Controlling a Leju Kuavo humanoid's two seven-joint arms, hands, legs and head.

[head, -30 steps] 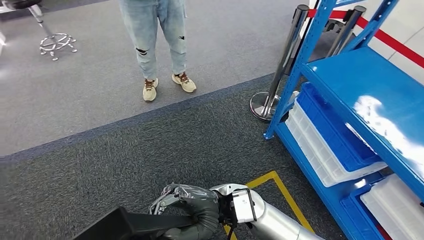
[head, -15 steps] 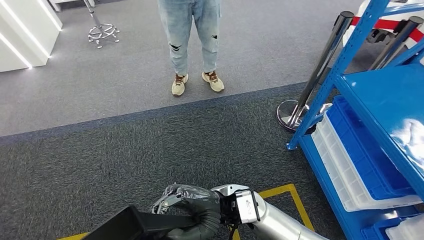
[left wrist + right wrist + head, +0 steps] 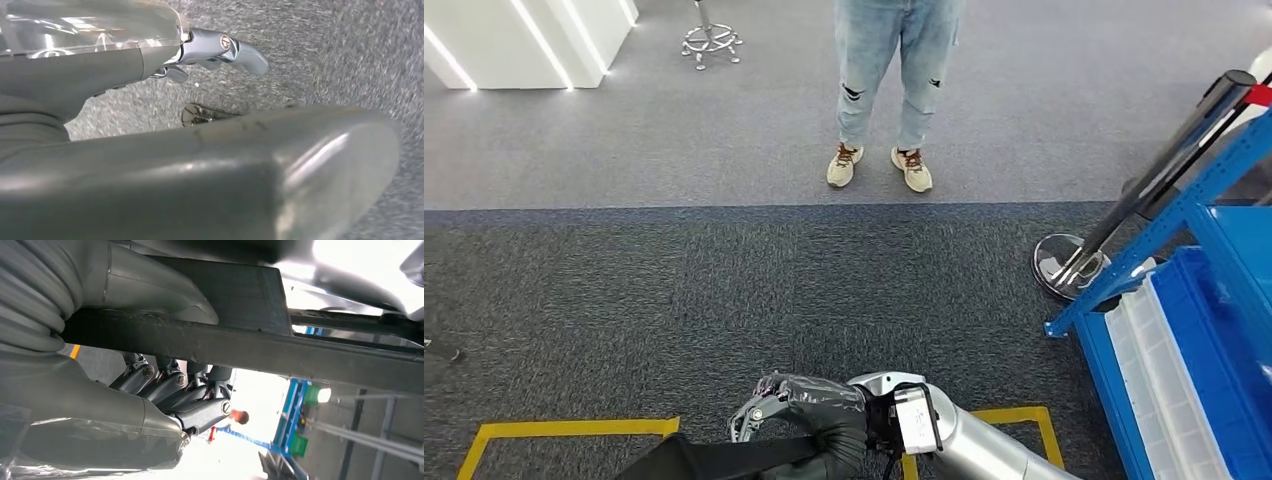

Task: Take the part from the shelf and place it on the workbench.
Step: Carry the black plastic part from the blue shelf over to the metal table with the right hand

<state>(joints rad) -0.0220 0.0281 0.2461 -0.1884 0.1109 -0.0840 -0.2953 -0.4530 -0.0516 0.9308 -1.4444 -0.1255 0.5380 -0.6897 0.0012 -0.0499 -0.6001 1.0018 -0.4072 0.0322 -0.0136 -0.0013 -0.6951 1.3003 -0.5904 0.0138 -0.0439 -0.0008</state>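
My right hand's fingers (image 3: 769, 400) are gripping the dark part (image 3: 714, 462), its long axis running leftward from them, the blue shelf (image 3: 1194, 300) lying right.

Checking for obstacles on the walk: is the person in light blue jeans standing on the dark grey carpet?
No. In the head view the person in light blue jeans stands on the lighter grey floor, beyond the dark grey carpet.

A person (image 3: 886, 95) in jeans stands on the grey carpet, well left of the chrome stanchion (image 3: 1114, 215); a stool base (image 3: 709, 40) stands farther left.
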